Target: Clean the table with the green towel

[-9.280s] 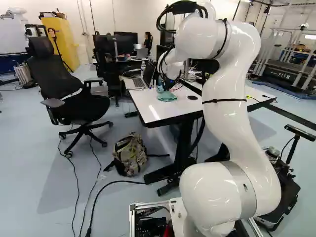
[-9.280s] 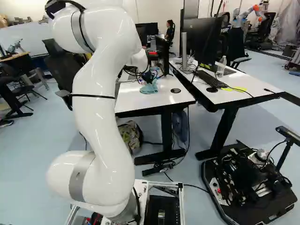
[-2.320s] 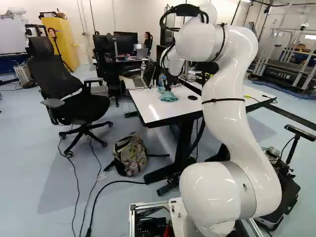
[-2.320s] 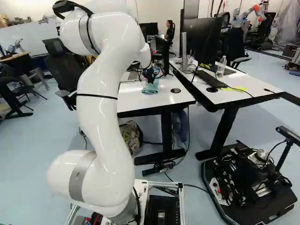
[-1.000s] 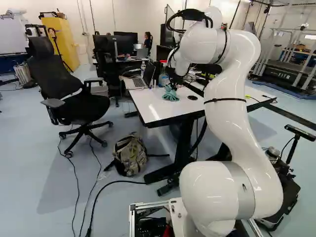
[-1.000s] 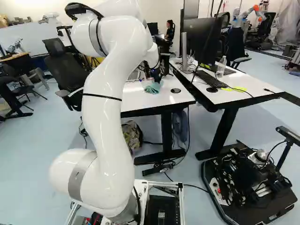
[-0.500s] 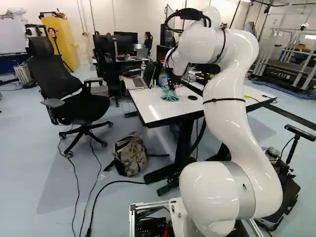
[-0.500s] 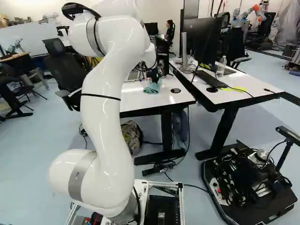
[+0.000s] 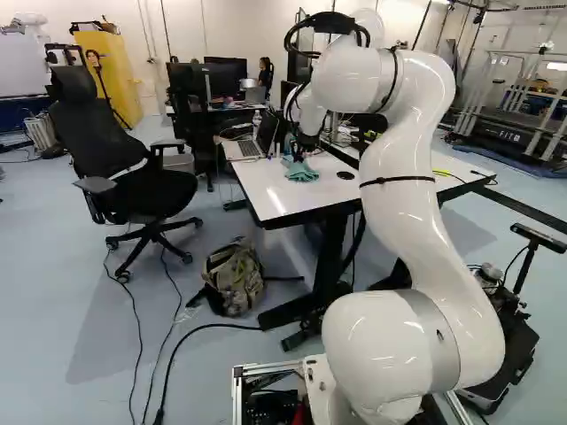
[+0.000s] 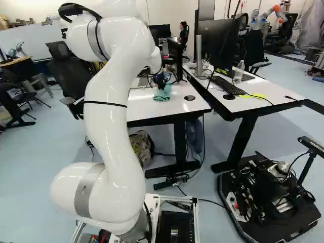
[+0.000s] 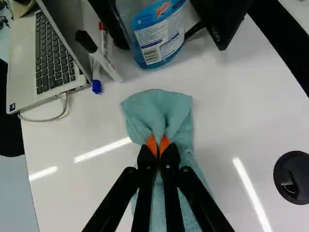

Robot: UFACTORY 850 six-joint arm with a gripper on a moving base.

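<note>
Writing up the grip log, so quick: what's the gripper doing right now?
Gripper: closed, pinching the green towel between its orange pads.

Arm (image 9: 400,190) raised, bent high, reaching ahead; tool (image 9: 301,154) pointing down, orange pads (image 11: 151,145) pinched close.

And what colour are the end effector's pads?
Orange; the pads show best in the wrist view.

A white table (image 11: 231,116) bears towel (image 11: 161,105), laptop (image 11: 23,63), bottle (image 11: 161,41), markers (image 11: 104,62).
</note>
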